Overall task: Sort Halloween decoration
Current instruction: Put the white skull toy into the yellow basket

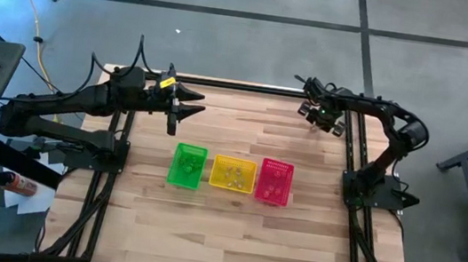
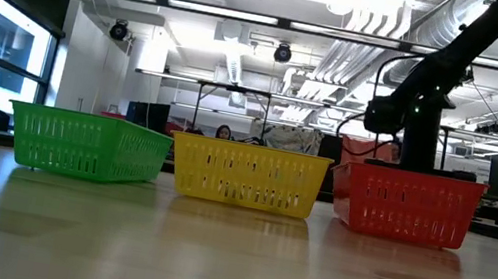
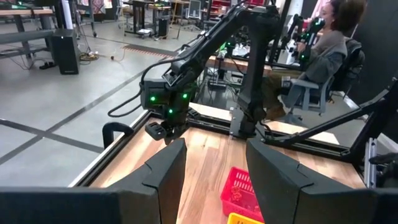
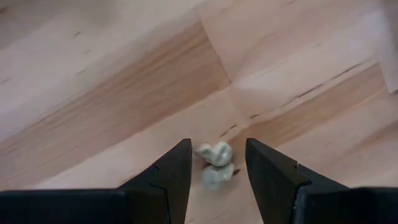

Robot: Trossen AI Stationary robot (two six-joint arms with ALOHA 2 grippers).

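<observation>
So: right gripper (image 4: 216,163) jaws apart over two pale trinkets (image 4: 216,163) on the light wood tabletop (image 4: 112,81), far corner | left gripper (image 3: 214,163) jaws apart, holding nothing | green basket (image 1: 187,165), yellow basket (image 1: 233,175), pink basket (image 1: 274,182) mid-table | seated person (image 3: 323,53) in the workshop behind

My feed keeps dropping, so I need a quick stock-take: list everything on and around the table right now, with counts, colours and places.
Green slotted plastic basket: one, green, leftmost of the row at mid-table, small trinkets inside.
Yellow slotted plastic basket: one, yellow, middle of the row, pale trinkets inside.
Pink-red slotted plastic basket: one, pink-red, rightmost of the row, contents unclear.
Pale trinkets: two, whitish, touching, on bare wood between the right claw's fingers.
Wooden table: one, light wood.
Seated person: one, beyond the table's far edge.
Left claw: open, empty, above the table behind the green basket.
Right claw: open, over the pale trinkets near the far right corner.
</observation>
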